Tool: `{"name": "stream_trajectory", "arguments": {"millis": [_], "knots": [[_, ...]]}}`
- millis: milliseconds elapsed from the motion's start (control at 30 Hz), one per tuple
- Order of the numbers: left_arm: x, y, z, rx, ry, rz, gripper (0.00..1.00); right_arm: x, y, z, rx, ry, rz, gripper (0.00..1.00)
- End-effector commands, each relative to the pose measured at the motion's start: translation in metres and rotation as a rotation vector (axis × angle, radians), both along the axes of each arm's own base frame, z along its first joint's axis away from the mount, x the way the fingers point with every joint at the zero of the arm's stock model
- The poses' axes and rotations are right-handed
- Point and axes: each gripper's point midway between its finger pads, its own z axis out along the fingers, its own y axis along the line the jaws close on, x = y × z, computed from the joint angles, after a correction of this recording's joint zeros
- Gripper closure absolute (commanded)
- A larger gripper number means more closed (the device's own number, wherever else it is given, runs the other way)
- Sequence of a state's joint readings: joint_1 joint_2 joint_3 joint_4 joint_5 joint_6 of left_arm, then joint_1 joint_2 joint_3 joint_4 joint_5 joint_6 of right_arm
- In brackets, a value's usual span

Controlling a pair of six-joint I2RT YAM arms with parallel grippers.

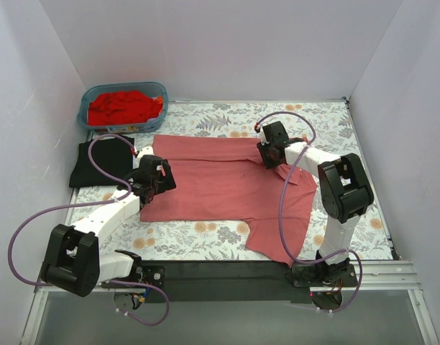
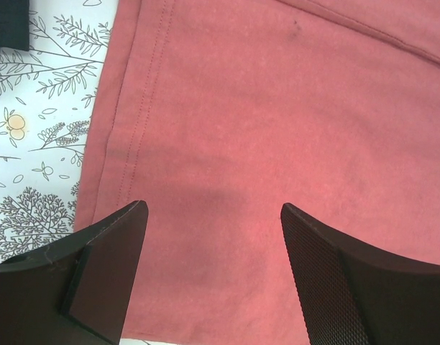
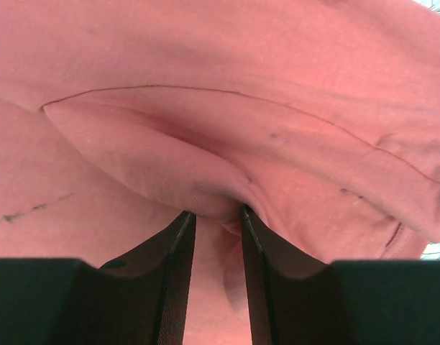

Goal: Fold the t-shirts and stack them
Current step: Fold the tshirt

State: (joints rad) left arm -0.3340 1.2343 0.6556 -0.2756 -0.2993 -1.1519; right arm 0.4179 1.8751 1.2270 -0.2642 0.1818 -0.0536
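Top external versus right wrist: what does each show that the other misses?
Only top external: the black t-shirt, the red t-shirts in the blue bin, and the left gripper. Only right wrist: close up, the fingers of the right gripper part open around a raised fold. Both: the salmon-pink t-shirt.

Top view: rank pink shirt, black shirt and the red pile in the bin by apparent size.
1. pink shirt: spread out, by far the largest.
2-3. black shirt and red pile: look about alike, so not ranked. The pile is bunched in the bin and sits farther from the camera.
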Motion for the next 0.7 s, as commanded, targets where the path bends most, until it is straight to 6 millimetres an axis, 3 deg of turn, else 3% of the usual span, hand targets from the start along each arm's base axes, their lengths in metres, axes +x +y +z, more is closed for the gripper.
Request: {"name": "stream_trajectory", "arguments": {"millis": [0,500,667], "knots": [[0.006,0.0,0.006,0.013,-0.029,0.0,0.26,0.019,-0.004,0.015,-0.029,-0.059,-0.003,0.62],[0.006,0.0,0.002,0.02,-0.014,-0.005,0.27,0.023,-0.011,0.003,-0.101,-0.035,0.033,0.64],[0.006,0.0,0.001,0.022,-0.011,-0.008,0.27,0.021,-0.012,0.0,-0.114,-0.024,0.039,0.78]]}}
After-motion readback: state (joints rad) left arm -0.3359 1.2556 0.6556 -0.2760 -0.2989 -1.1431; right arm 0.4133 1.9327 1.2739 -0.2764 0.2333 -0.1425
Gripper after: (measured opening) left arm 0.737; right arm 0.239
